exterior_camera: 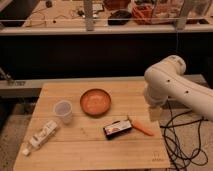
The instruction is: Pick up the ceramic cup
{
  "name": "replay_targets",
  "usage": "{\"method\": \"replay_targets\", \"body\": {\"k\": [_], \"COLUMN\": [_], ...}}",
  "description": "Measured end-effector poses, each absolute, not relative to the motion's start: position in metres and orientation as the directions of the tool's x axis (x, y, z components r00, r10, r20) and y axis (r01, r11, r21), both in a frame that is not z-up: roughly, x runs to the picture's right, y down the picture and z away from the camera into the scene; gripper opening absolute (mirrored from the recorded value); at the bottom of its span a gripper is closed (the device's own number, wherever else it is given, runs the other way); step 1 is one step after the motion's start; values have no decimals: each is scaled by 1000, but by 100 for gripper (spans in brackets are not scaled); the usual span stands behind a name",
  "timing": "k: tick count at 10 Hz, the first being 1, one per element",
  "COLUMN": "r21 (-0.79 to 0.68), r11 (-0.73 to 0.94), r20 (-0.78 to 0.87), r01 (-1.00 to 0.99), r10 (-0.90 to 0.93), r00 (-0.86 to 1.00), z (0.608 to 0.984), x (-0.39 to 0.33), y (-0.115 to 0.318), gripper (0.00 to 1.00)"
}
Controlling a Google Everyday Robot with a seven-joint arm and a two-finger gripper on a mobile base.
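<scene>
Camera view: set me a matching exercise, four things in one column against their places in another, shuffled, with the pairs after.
Things:
1. ceramic cup
2. orange bowl
3. dark packet
4. pincer

Places:
a. by the right edge of the table, under the white arm
b. around the middle of the table
c. upright, just left of the bowl
d. lying flat near the front, next to an orange stick

Pairs: 1-c, 2-b, 3-d, 4-a
</scene>
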State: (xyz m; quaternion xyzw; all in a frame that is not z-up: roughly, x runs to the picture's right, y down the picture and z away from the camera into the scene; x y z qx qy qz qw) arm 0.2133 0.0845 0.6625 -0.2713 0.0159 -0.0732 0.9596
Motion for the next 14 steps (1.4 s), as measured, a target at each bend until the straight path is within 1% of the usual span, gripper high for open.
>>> {"method": "replay_targets", "body": {"k": [2, 4, 14], "r21": [-507, -483, -390], "r11": [842, 841, 779], "r20": [29, 47, 111], "r01": [185, 245, 492], "r10": [-198, -254, -490], "r00": [980, 966, 865], "z": [658, 654, 640], "x": [194, 159, 66], "y": [79, 71, 52], "gripper": [80, 80, 80]}}
